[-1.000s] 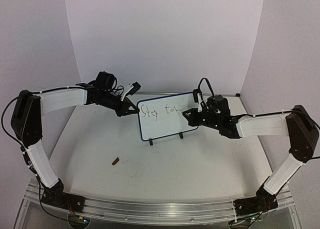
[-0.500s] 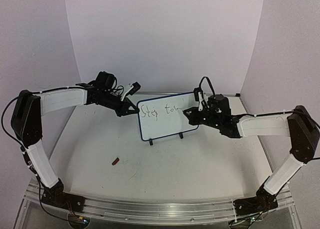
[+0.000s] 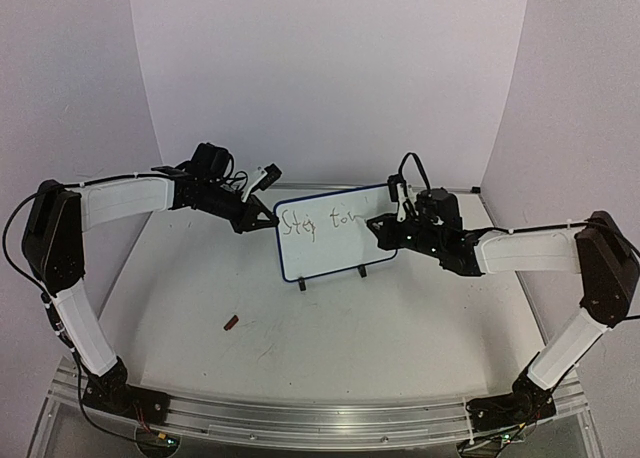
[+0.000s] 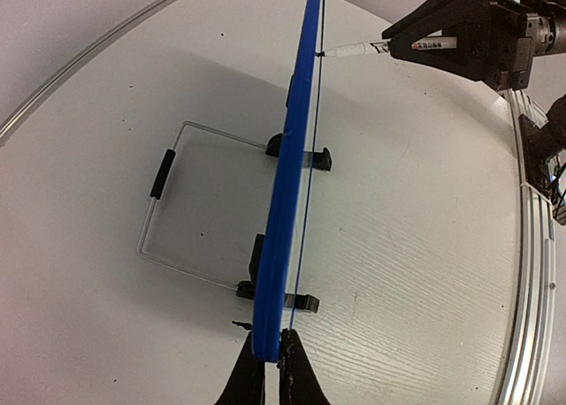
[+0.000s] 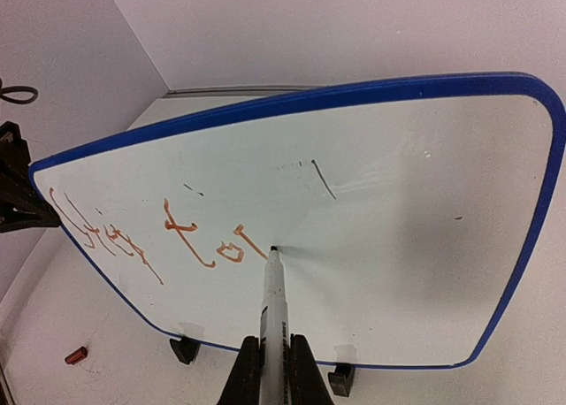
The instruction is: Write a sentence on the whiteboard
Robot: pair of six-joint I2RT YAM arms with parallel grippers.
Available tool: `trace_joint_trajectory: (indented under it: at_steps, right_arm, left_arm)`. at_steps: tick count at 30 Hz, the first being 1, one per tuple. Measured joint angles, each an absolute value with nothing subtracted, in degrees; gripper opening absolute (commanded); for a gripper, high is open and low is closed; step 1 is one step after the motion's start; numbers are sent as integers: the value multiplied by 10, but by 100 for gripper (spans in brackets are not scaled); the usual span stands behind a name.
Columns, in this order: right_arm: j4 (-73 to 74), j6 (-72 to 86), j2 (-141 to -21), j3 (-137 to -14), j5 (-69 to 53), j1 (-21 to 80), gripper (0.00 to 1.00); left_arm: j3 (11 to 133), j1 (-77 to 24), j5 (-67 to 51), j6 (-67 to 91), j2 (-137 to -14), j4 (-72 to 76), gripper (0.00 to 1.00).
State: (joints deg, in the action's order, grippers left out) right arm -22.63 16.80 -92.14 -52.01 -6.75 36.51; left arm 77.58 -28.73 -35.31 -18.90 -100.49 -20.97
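**Obs:** Left side first. What do I have?
**Op:** The left gripper (image 4: 271,362) is pinched on the left edge of the board (image 4: 290,184). The board stands on its feet mid-table (image 3: 350,328), with its face toward the right arm. I treat this pinch as the brace, so I don't shift it during a stroke.

**Obs:** Writing so far?
**Op:** The sentence (image 5: 150,233) reads roughly "Stay to", high on the left of the face. The rest of the face is blank apart from a few stray marks. I judge the task early, with the second word just begun.

**Obs:** Right side?
**Op:** The marker (image 5: 275,290) has its tip touching the face just right of the "o". The right gripper (image 5: 272,362) is clamped tight round the barrel, with nothing else in it.

**Obs:** How do I do the next letter well?
**Op:** I use light pressure only. The board looks thin and its feet are small, so a hard push could rock it back or twist it in the left pinch.
- I carry the tip rightward on the baseline of "to", in small strokes.
- I lift cleanly between letters.
- I hold the marker near square to the face.
- I mind the spacing, since the remaining words need room.
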Motion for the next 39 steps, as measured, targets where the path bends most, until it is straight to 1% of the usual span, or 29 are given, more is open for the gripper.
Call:
trace_joint_trajectory:
  at_steps: [39]
  right_arm:
    - [-222,169,-921,-521,-51,365,0]
  left_arm:
    - [776,-287,-353,-189,-1005,-210,0]
